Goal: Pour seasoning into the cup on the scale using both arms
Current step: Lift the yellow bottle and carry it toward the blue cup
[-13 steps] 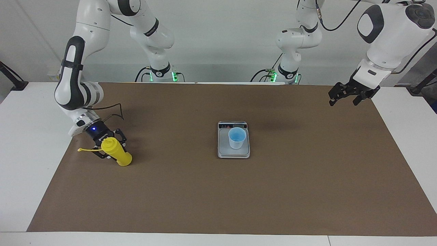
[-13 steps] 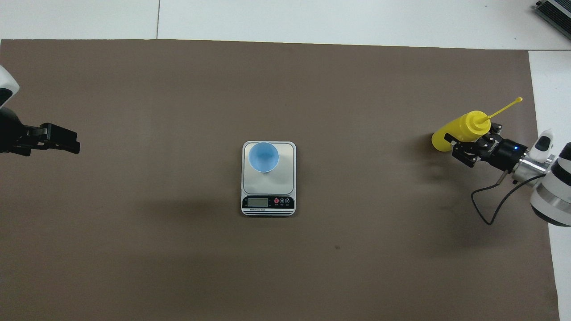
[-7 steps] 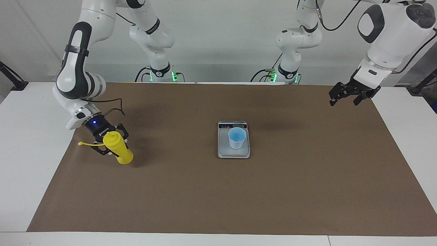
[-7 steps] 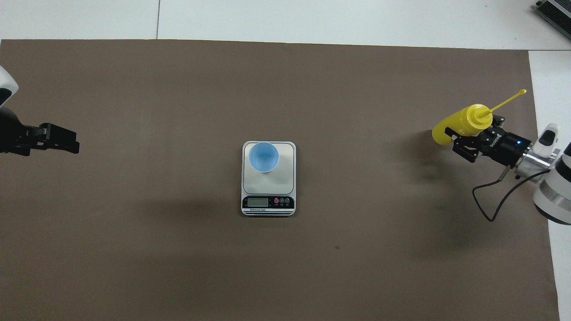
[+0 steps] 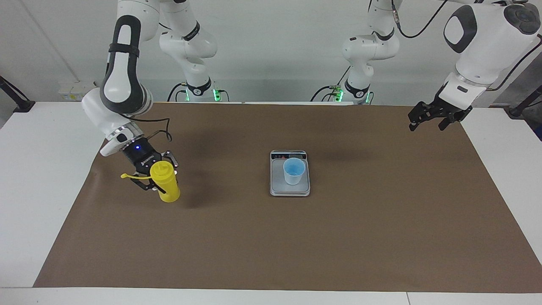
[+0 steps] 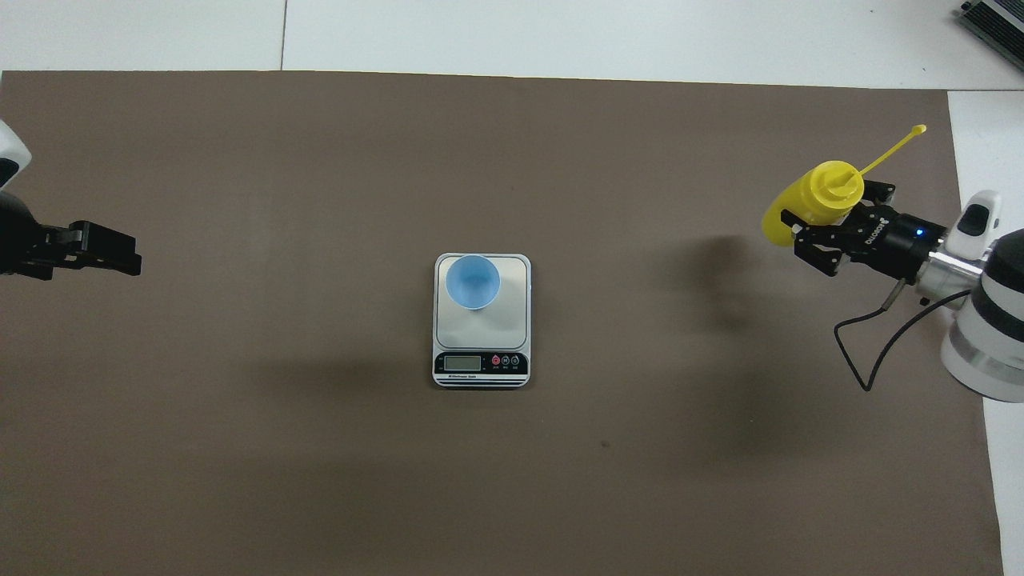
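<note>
- The right hand (image 5: 154, 176) is clenched round the upper body of the yellow squeeze bottle (image 5: 166, 184), which is carried nearly upright over the brown mat (image 5: 271, 237) at the right arm's end of the worktop (image 5: 38, 178).
- The bottle's cap strap (image 6: 892, 150) sticks out sideways with the nozzle uncovered, so judging by this the bottle is ready to pour; nothing needs opening first.
- The light-blue cup (image 5: 294, 170) stands on the silver-grey scale (image 5: 289, 188) at mid-mat, on the part of the platform farther from the scale's display, well apart from the bottle.
- The left hand (image 5: 432, 116) waits in the air over the left arm's end of the mat; its fingers are parted.
- The step in hand looks like the carry toward the cup. To do it well, keep the bottle upright and the grasp firm but not squeezing until the nozzle (image 6: 838, 181) is over the cup's mouth.
- Arrive above the rim rather than level with it, so that neither the bottle nor the hand knocks the light cup off the scale.
- Tilt only once the nozzle is centred, and slowly; a soft bottle can spurt.
- Keep the strap clear of the stream and of the cup.
</note>
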Robot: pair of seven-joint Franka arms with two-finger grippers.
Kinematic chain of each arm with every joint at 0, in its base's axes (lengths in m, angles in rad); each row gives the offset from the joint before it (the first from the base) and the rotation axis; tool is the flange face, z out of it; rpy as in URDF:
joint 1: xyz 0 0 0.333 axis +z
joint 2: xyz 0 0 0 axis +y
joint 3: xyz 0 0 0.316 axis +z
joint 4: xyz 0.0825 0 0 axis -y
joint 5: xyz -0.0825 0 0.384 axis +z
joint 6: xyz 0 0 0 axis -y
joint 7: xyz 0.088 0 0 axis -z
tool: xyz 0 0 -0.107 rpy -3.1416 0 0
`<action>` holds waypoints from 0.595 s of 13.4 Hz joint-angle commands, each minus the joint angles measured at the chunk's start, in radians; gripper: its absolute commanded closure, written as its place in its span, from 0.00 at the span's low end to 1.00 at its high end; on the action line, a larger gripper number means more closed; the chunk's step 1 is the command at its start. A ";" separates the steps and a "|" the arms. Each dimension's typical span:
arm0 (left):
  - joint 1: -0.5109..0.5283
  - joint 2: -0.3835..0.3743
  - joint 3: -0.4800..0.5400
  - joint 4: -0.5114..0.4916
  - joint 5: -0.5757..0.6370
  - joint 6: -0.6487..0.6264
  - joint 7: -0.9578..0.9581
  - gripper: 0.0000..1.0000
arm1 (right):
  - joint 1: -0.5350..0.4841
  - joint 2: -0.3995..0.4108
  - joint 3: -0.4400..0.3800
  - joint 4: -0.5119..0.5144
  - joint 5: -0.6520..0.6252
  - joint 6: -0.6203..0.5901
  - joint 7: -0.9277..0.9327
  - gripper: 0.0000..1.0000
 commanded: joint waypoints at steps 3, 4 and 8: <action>0.011 -0.030 -0.004 -0.032 0.013 0.011 0.008 0.00 | 0.139 -0.021 -0.002 -0.011 -0.021 0.162 0.125 1.00; 0.011 -0.030 -0.004 -0.032 0.013 0.011 0.008 0.00 | 0.173 -0.019 -0.002 -0.011 -0.021 0.203 0.143 1.00; 0.011 -0.029 -0.004 -0.032 0.013 0.011 0.008 0.00 | 0.286 -0.009 -0.002 -0.011 -0.066 0.330 0.217 1.00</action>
